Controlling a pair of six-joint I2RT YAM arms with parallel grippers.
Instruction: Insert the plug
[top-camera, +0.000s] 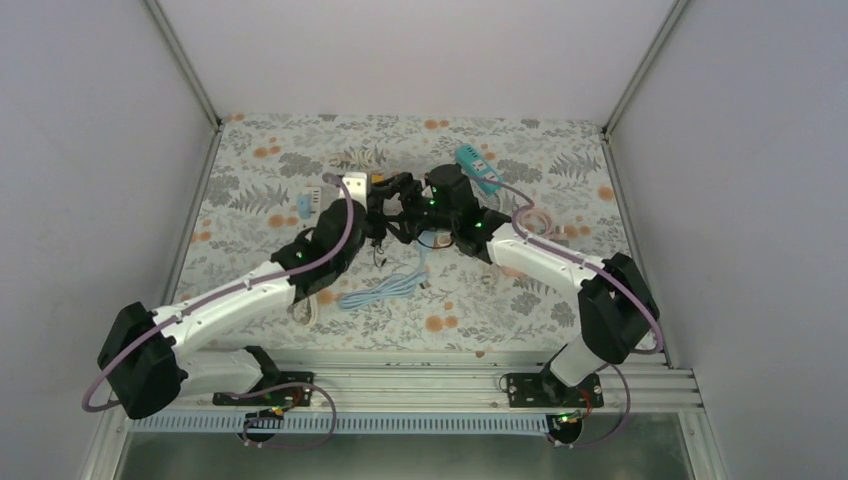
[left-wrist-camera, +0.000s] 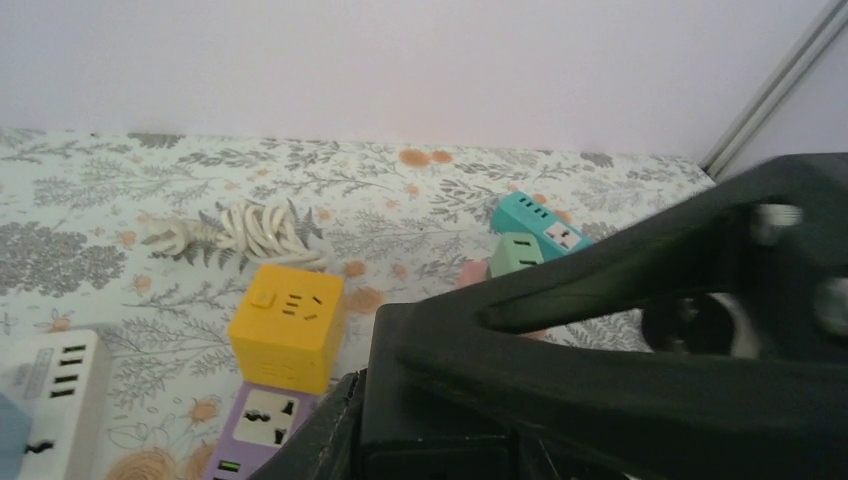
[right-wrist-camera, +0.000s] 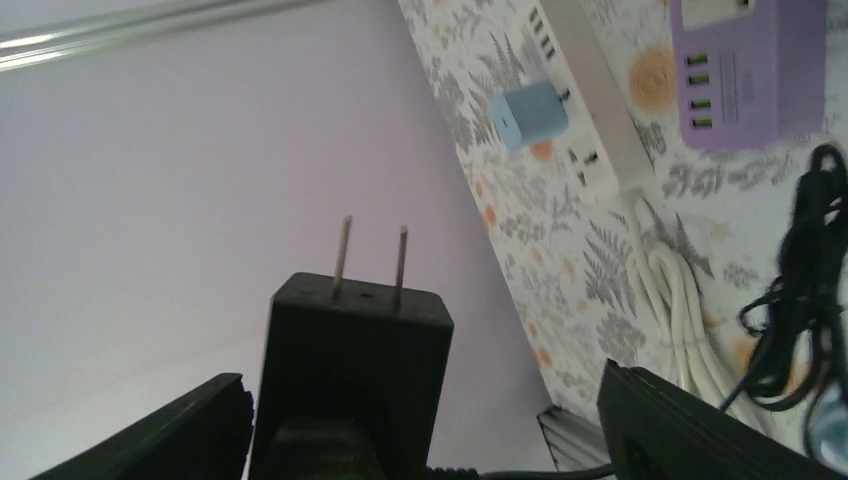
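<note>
The black plug (right-wrist-camera: 350, 360) with two metal prongs stands between my right gripper's (right-wrist-camera: 432, 425) fingers, which are wide apart with gaps on both sides. In the left wrist view the plug's body (left-wrist-camera: 440, 400) sits in my left gripper (left-wrist-camera: 450, 445), one finger (left-wrist-camera: 310, 440) pressed on its side, the other hidden. A right gripper finger (left-wrist-camera: 640, 300) crosses above it. Both grippers meet at mid table, left (top-camera: 392, 207) and right (top-camera: 428, 205). A purple power strip (left-wrist-camera: 262, 420) and a yellow cube socket (left-wrist-camera: 288, 325) lie just beyond; the purple strip also shows in the right wrist view (right-wrist-camera: 745, 65).
A white power strip (right-wrist-camera: 590, 110) carries a blue charger (right-wrist-camera: 528, 115). A teal power strip (top-camera: 478, 168) lies at the back right. A coiled white cable (left-wrist-camera: 240, 230), a black cable (right-wrist-camera: 810, 290) and a light blue cable (top-camera: 385, 290) lie on the floral mat.
</note>
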